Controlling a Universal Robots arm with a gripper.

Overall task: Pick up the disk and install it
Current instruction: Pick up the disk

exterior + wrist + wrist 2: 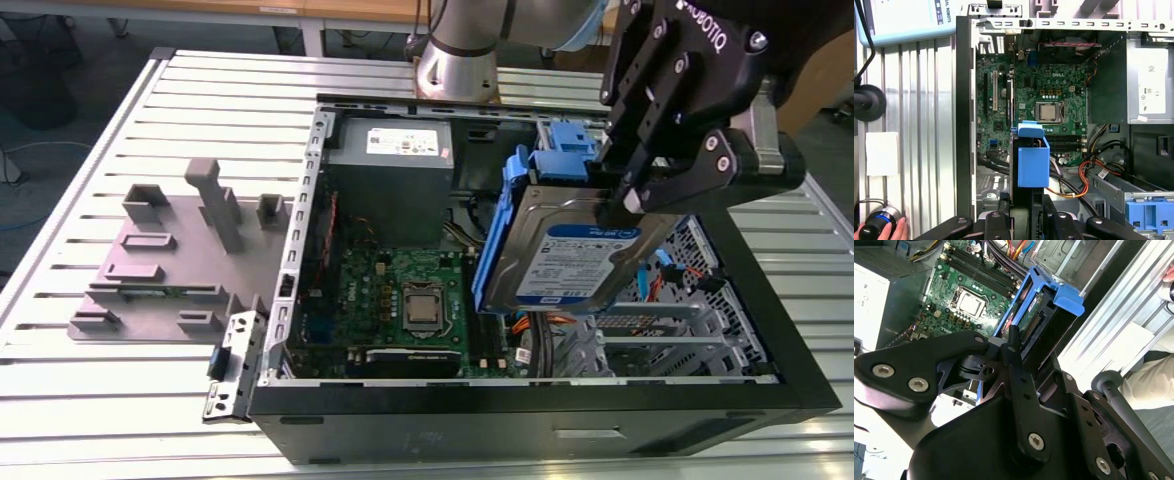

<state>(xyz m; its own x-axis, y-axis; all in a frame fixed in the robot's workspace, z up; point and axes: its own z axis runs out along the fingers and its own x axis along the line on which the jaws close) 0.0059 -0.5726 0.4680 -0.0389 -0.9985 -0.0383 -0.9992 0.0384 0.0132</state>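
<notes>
The black gripper (pixel 627 203) was clamped tight on the disk (pixel 567 255), a flat silver metal hard drive w/ a white & blue label & blue plastic side rails. It gripped the drive near the top end.

The disk hung tilted, label side facing out in the exterior view. It was up in the air over the open black PC case (pixel 534 412). It was above the gap btwn the green circuit board (pixel 400 285) & the silver metal drive cage (pixel 674 335). It touched nothing but the gripper, so I think it wasn't in its slot yet. In both wrist views the blue rail end (pixel 1033 160) (pixel 1056 292) stuck out past the gripper, w/ the board far below.

A grey metal box w/ a white sticker (pixel 391 152) sat at the far end of the case. A grey plastic block w/ posts (pixel 174 262) sat on the ribbed metal table (pixel 80 385), right beside the case.

How it prob. handles:
- Stiff, won't bend.
- Heavy for its size.
- Smooth metal, so a bit slippery.
- Breaks inside if dropped or bumped.
- The blue rails are thin plastic & could flex or snap.
- Best held on the hard metal body, not the rails.
</notes>
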